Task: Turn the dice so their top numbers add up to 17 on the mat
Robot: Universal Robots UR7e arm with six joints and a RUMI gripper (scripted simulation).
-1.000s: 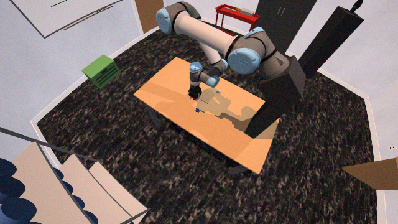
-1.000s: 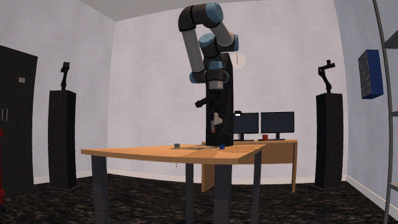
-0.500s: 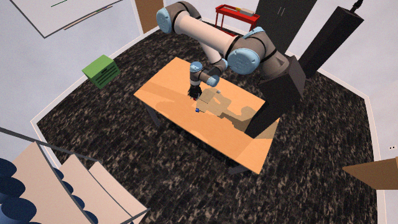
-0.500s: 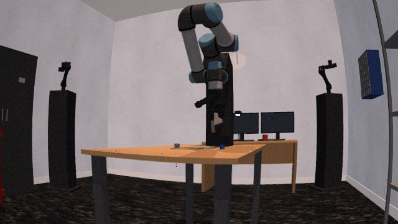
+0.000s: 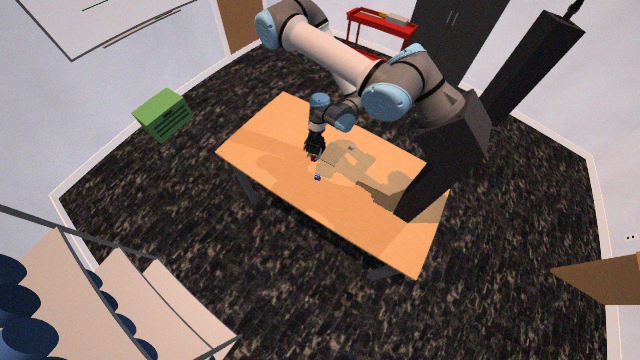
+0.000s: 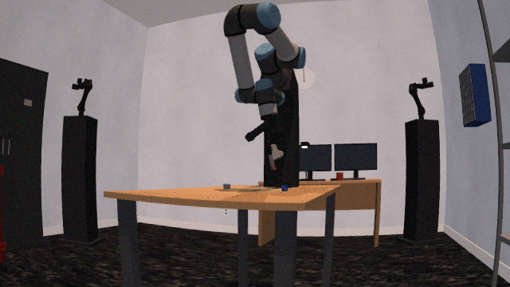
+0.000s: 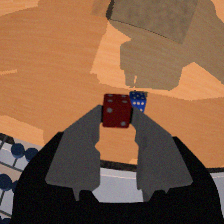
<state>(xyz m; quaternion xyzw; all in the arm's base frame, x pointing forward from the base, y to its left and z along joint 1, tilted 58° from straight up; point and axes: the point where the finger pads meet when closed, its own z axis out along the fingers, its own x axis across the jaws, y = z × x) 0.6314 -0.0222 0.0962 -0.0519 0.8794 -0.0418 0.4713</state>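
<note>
Clamping the red die [image 7: 117, 110] between its two dark fingers, the gripper [image 7: 118, 116] hangs above the wooden table [image 5: 280, 130]. Down below, the blue die [image 7: 138, 100] sits on the bare wood near the mat [image 5: 350, 167], and the grey die [image 5: 352, 147] rests on that mat.

The wooden table [image 5: 350, 220] carries a tan mat [image 5: 350, 162], a blue die [image 5: 317, 176] and a grey die [image 5: 352, 147].

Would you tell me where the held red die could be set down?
The tool grips the red die. Bare mat lies between the grey die and blue die; it is crowded right beside the blue die.
</note>
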